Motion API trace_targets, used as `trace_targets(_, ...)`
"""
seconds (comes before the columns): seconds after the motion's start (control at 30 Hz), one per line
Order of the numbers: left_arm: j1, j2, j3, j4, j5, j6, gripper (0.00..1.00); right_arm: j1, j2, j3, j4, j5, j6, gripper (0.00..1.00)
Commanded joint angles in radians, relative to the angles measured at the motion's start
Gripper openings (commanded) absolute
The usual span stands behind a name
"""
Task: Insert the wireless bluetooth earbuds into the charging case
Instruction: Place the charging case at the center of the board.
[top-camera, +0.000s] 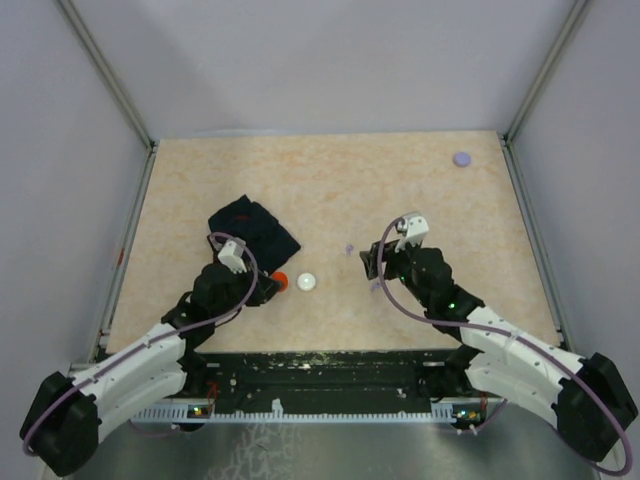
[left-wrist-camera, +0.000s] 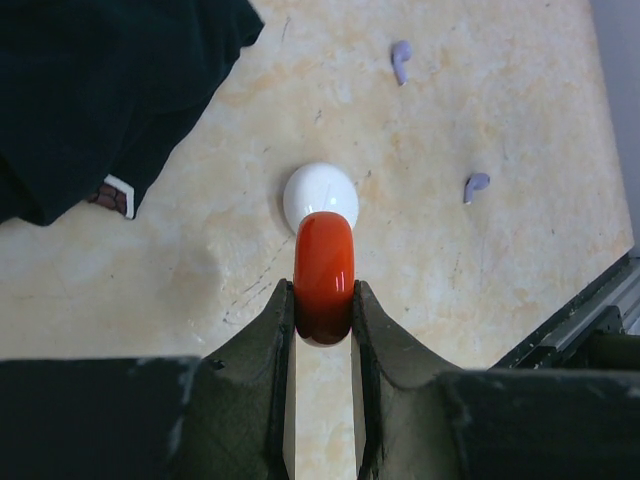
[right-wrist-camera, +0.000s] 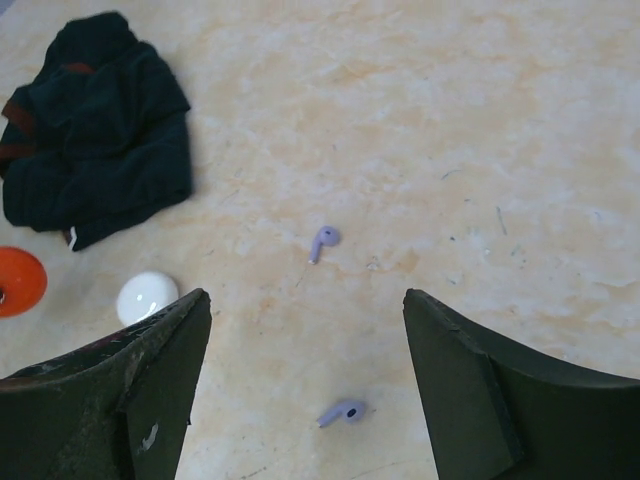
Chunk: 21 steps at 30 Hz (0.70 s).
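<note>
Two lavender wireless earbuds lie loose on the table, one (right-wrist-camera: 323, 240) farther out and one (right-wrist-camera: 344, 411) nearer. My right gripper (right-wrist-camera: 305, 300) hangs open above them, the nearer earbud between and just below its fingertips, nothing held. The same two earbuds (left-wrist-camera: 401, 58) (left-wrist-camera: 476, 184) show in the left wrist view. My left gripper (left-wrist-camera: 323, 300) is shut on a red round charging case (left-wrist-camera: 324, 270), held on edge. A white round case (left-wrist-camera: 318, 192) rests just beyond it. From above, the red case (top-camera: 280, 281) and the white case (top-camera: 305, 283) sit side by side.
A dark crumpled cloth (top-camera: 252, 232) lies behind the left gripper (top-camera: 268, 285). A lavender round case (top-camera: 461, 158) sits at the far right corner of the table. Grey walls close in the table on three sides.
</note>
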Motion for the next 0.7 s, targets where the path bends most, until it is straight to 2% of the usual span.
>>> trace_targets(0.0, 0.006, 0.083, -0.005, 0.042, -0.014, -0.066, 0.04, -0.007, -0.087, -0.032, 0.145, 0.159, 0.019, 0.78)
trace_targets(0.37, 0.006, 0.382, 0.083, 0.115, 0.014, -0.087, 0.13, -0.007, -0.147, -0.066, 0.166, 0.188, 0.018, 0.78)
trace_targets(0.5, 0.006, 0.428, 0.103, 0.138, 0.016, -0.086, 0.27, -0.007, -0.147, -0.066, 0.164, 0.190, 0.017, 0.78)
trace_targets(0.67, 0.006, 0.445, 0.133, 0.076, -0.001, -0.079, 0.41, -0.007, -0.147, -0.066, 0.163, 0.197, 0.017, 0.78)
